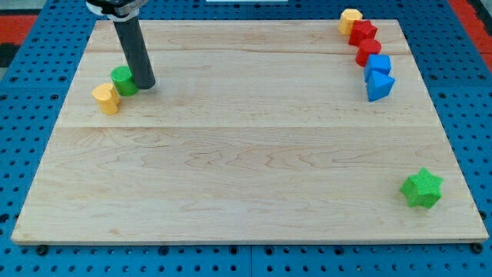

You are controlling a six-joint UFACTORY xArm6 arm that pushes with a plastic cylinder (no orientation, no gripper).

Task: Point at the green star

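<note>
1. A green star [421,188] is sitting alone near the view's bottom right corner of the pale wooden worktop [246,169], close to the right edge and well apart from every other block.

2. The worktop itself is resting on a blue perforated base [23,138] that is showing on all sides.

3. Across the board, toward the view's upper left, a yellow block [106,98] of rounded form is lying just beside a green cylinder-like block [122,80], the two looking to be touching or nearly so.

4. The dark rod [132,46] is coming down from the view's top, and my tip [144,85] is resting on the worktop just to the right of the green round block, touching or almost touching it; the tip is standing far from the green star, on the opposite side of the board.

5. The arm is carrying no jawed end effector: it is ending in the plain rod alone, which is holding nothing.

6. Along the view's upper right, a line of blocks is running down the edge: a yellow block [350,19] at the top, then a red star-like block [363,33], a second red block [369,51], a blue cube [379,65] and a blue triangular block [380,86], each touching or just beside its neighbour.
</note>
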